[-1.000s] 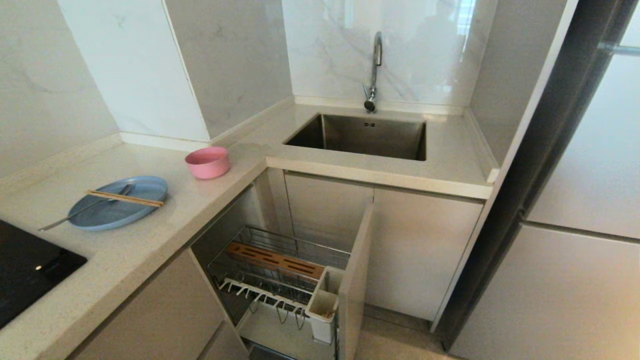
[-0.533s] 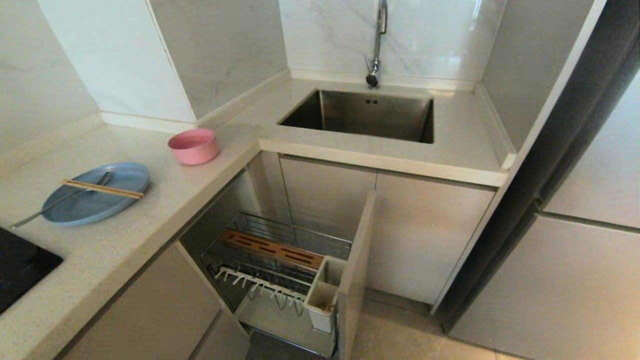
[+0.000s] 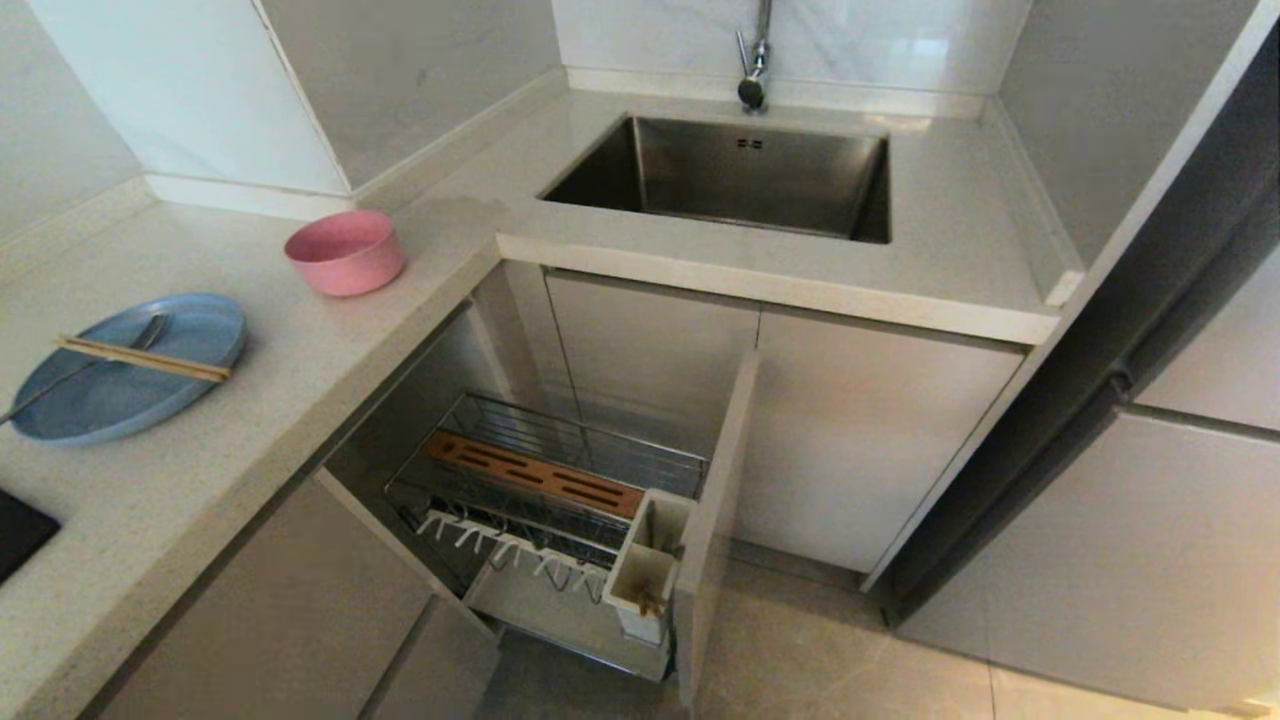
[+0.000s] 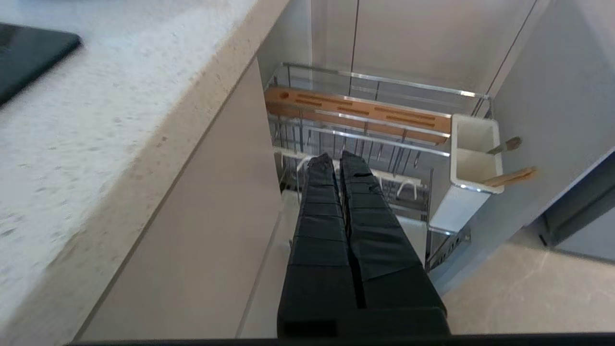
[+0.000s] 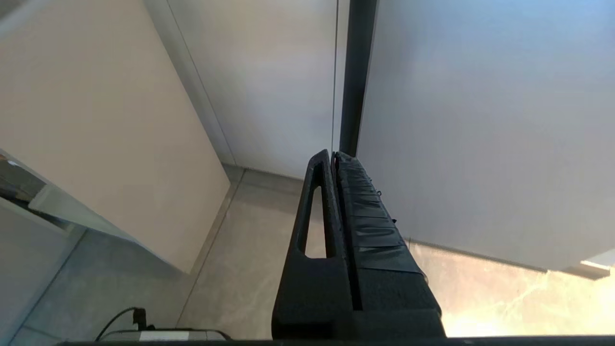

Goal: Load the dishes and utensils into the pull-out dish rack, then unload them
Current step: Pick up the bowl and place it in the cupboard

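Pull-out dish rack (image 4: 375, 120), drawn out of the cabinet, lies directly beyond my left gripper (image 4: 335, 161), whose jaws are clenched on nothing. Its white utensil cup (image 4: 473, 158) sits off to one side of the fingertips, with two handles already poking out. The blue plate (image 3: 125, 365), carrying chopsticks (image 3: 143, 359) and spoon (image 3: 60, 378), and the pink bowl (image 3: 345, 252) rest on the counter (image 3: 300, 400), well clear of both jaws. My right gripper (image 5: 334, 158), likewise clenched and empty, hangs over the floor. Risk, as I judge it: lifting the plate tips the loose utensils off.
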Controlling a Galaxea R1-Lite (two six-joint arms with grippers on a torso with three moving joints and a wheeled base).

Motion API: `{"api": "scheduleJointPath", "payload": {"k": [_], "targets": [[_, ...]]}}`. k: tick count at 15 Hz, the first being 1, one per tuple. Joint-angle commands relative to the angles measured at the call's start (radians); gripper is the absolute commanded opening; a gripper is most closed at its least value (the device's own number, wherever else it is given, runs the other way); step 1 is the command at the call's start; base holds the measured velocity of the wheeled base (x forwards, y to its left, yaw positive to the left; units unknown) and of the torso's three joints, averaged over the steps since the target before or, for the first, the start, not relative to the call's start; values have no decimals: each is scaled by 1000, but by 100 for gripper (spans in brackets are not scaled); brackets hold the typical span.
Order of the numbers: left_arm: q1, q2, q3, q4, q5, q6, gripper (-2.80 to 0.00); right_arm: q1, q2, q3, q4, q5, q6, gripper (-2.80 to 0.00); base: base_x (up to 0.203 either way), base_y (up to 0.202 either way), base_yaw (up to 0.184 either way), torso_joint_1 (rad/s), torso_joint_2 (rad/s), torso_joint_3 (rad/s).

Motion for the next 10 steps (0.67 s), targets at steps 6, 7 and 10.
{"api": "scheduleJointPath", "payload": {"k": [6,7,10], "targets": [[0,0,40,-1,0,-3,-280,0,-1,0,0,0,0,-280,0,0,0,4,1,-199],[-1,0,40,-1,0,-4,-280,0,-1,0,0,0,0,-280,0,0,0,3,2,-143],[0,0,40,-1,0,-4,-280,0,-1,0,0,0,0,-280,0,0,0,4,3,-50]]}}
